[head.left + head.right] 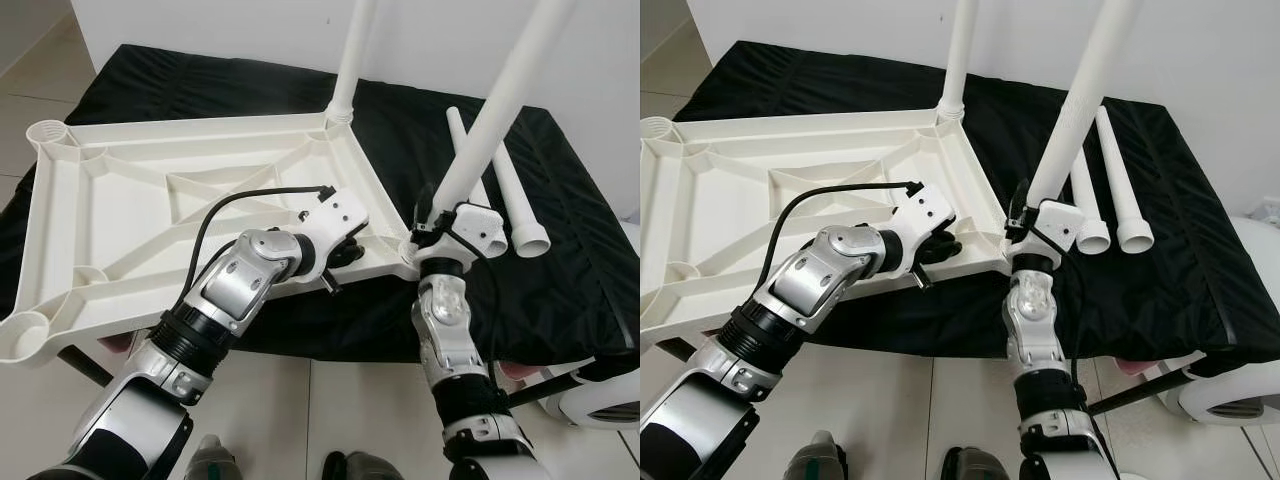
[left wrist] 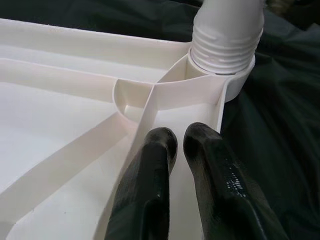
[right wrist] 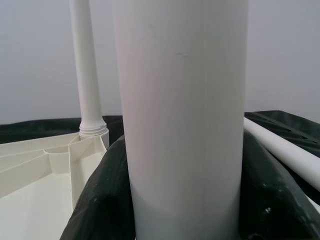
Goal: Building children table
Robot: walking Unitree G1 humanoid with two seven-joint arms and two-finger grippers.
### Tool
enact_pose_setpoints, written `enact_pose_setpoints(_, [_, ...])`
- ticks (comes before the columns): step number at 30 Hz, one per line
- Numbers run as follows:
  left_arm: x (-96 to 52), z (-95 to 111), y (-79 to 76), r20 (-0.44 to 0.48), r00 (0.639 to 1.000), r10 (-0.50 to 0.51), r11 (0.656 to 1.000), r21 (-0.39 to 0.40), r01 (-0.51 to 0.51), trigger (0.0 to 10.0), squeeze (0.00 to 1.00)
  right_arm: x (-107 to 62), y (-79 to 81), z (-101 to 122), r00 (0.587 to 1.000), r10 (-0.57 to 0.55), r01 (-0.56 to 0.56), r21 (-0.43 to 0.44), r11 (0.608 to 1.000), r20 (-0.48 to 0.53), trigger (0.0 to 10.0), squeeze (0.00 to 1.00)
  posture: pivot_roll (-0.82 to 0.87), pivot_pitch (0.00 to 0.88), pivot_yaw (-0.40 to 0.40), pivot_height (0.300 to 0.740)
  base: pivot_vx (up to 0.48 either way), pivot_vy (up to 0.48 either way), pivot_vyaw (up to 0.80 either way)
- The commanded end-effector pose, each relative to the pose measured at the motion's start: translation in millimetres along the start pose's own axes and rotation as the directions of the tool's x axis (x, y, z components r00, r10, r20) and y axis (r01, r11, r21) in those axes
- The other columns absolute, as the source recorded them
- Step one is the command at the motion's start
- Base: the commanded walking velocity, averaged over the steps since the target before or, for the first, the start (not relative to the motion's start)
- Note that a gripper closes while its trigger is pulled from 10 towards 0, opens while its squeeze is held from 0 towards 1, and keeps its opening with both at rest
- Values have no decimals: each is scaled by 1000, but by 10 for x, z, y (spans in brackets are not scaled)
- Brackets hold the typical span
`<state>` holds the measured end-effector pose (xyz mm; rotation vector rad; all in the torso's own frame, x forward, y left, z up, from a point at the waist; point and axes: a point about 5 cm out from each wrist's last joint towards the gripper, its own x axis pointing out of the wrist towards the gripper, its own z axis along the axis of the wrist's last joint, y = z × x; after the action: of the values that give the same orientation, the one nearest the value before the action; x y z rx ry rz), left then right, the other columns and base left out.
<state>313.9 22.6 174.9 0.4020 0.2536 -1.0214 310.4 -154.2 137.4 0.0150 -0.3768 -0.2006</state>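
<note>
The white tabletop (image 1: pixel 190 215) lies upside down, ribbed underside up, on a surface draped in black cloth (image 1: pixel 560 260). It has four corner sockets.

Far corner, at about 1 o'clock from the tabletop's centre: one leg (image 1: pixel 352 60) stands upright, seated in its socket. Judged fitted.

Near corner, at about 4 o'clock: a second leg (image 1: pixel 500 100) stands in the socket, leaning somewhat toward 1 o'clock. The right gripper (image 1: pixel 432 222) is clenched around its lower end, the black fingers (image 3: pixel 95 200) wrapping the shaft on both sides. Judged still being seated or screwed home.

The two sockets on the left side, one (image 1: pixel 50 132) at about 10 o'clock and one (image 1: pixel 25 335) at about 8 o'clock, hold nothing.

Two spare legs (image 1: pixel 520 200) lie side by side on the cloth, at 3 o'clock, apart from the tabletop.

The left gripper (image 1: pixel 345 255) sits at the near edge, fingers (image 2: pixel 150 170) slightly apart over the channel between ribs just beside the near corner socket, apparently steadying the tabletop.

Assessment: roughly halfway. Two legs remain to be fitted, then the table must be turned upright.
</note>
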Motion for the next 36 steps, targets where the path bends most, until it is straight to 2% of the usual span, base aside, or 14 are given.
enact_pose_setpoints(1, [13, 19, -52, 7, 1000, -28, 999, 19, 28, 10000, 0, -259, -278, -368, 980, -69, 56, -73, 996, -186, 10000, 0, 66, 72, -72, 740, 0, 0, 0])
enact_pose_setpoints(12, [12, 29, -47, 8, 999, -31, 999, 24, 30, 10000, 0, -291, -296, -396, 977, -62, 54, -46, 998, -202, 10000, 0, 66, 67, -70, 740, 0, 0, 0])
enact_pose_setpoints(22, [16, 36, -39, 12, 1000, -27, 999, 20, 27, 10000, 0, -153, -262, -375, 974, -31, 37, 23, 999, -223, 10000, 0, 65, 67, -72, 740, 0, 0, 0])
enact_pose_setpoints(31, [15, 43, -42, 16, 999, -28, 999, 25, 28, 10000, 0, -178, -403, -451, 959, -78, 93, 40, 995, -274, 10000, 0, 61, 69, -75, 740, 0, 0, 0])
enact_pose_setpoints(36, [16, 47, -44, 18, 999, -30, 999, 25, 30, 10000, 0, -192, -422, -462, 957, -79, 92, 34, 995, -279, 10000, 0, 56, 70, -73, 740, 0, 0, 0])
